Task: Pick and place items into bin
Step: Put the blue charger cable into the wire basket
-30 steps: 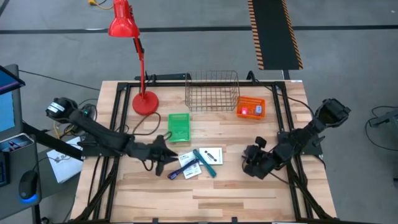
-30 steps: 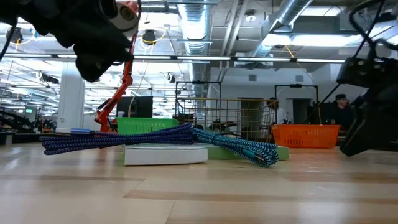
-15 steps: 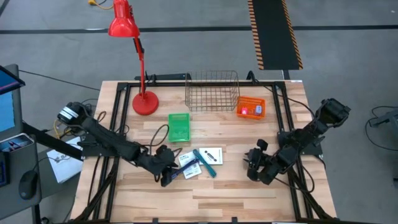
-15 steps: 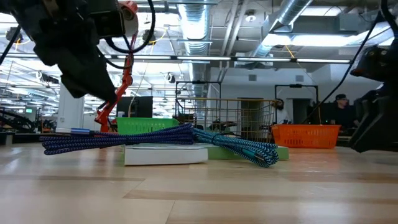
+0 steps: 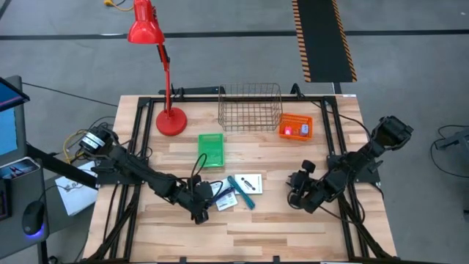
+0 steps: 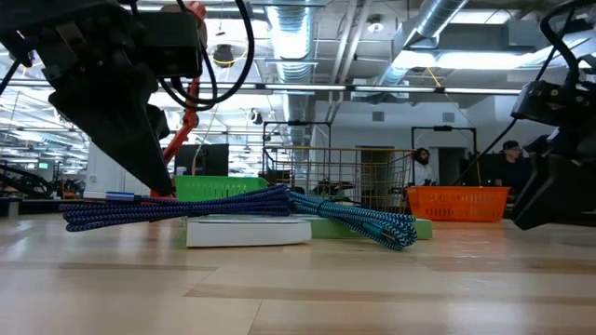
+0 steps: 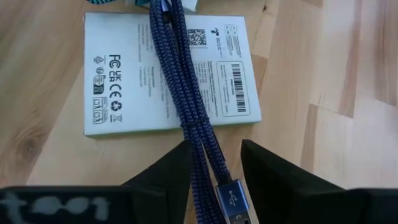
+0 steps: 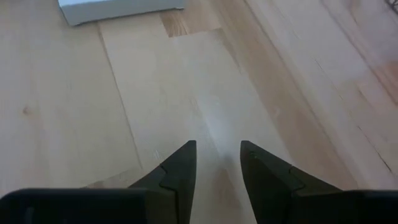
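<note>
Clearly the left gripper (image 5: 199,207) has the working role: it sits low over the front-middle of the wooden table (image 5: 278,227), fingers spread to either side of a dark blue braided cable (image 7: 186,93). The left wrist view shows that cable lying across a white printed box (image 7: 124,81), with its metal USB plug (image 7: 231,198) in the gap between the fingers, so the pose looks chosen to straddle the cable before pinching it; nothing is gripped yet. A teal braided cable (image 6: 358,219) lies just beside it in the same small pile, crossing a second white box (image 5: 250,182), and the two cables run so close together that lifting one could drag the other or shift the boxes.

Off to the right side of the table, the right gripper (image 5: 299,192) hangs low with its fingers parted and empty, well apart from the pile; bare wood lies under it.

Farther back stand a wire basket (image 5: 250,107), a small orange bin (image 5: 295,127) already holding small things, a green box (image 5: 211,149) and a red desk lamp (image 5: 157,66). Between pile and bins, the green box is the nearest obstacle.
</note>
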`<control>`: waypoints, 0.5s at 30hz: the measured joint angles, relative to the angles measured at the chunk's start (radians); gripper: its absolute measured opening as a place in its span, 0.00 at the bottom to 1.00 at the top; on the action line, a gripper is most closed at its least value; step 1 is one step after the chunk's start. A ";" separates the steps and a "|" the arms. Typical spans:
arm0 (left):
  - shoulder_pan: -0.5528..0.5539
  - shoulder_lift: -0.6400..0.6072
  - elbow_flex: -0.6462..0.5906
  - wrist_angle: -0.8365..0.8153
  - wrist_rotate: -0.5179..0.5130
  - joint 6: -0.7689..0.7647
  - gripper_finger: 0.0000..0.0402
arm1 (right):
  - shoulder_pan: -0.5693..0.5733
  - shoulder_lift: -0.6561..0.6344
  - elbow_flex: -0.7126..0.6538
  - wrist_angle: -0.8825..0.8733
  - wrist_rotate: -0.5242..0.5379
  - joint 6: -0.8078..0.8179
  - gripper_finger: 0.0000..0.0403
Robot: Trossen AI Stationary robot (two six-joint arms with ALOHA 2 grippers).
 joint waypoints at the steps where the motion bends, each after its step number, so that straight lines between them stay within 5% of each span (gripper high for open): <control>1: 0.000 0.000 0.000 -0.001 -0.001 -0.001 0.33 | 0.000 0.000 0.000 -0.005 0.000 0.000 0.29; 15: 0.000 0.000 0.000 -0.016 0.009 -0.033 0.35 | -0.024 0.000 0.000 -0.073 0.001 -0.002 0.29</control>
